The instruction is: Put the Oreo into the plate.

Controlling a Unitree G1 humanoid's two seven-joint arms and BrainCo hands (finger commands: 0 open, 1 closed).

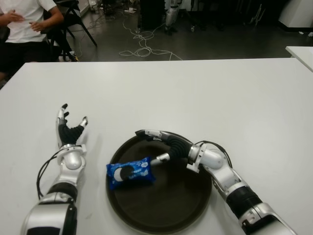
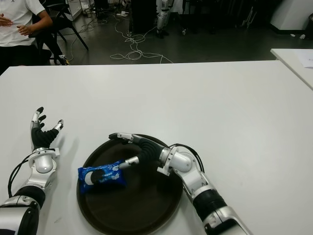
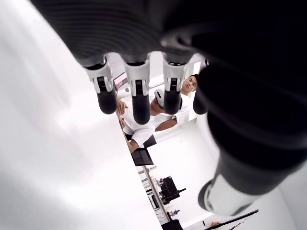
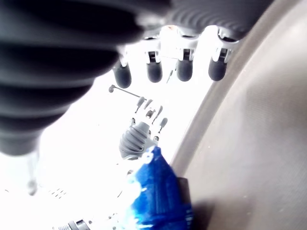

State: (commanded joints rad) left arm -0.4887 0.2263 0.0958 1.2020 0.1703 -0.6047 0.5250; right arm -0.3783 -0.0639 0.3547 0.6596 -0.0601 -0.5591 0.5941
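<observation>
Oreo pack (image 1: 130,172) lies in plate (image 1: 186,210), long axis toward my open, empty right hand (image 1: 159,147), thumb tip touching it.

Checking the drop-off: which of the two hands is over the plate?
The right hand, fingers open beside the Oreo pack in the plate; the left hand shows over bare table.

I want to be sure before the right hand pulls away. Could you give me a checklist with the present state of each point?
1. Oreo pack lies in the plate: ok, though its left end overhangs the rim.
2. Right hand open, holding nothing: ok, fingers spread.
3. Thumb free of the pack: cannot tell; its tip shows at the pack's right end.
4. Left hand away from the plate: ok, open, to the plate's left.
5. Plate fully on the table: ok.
</observation>
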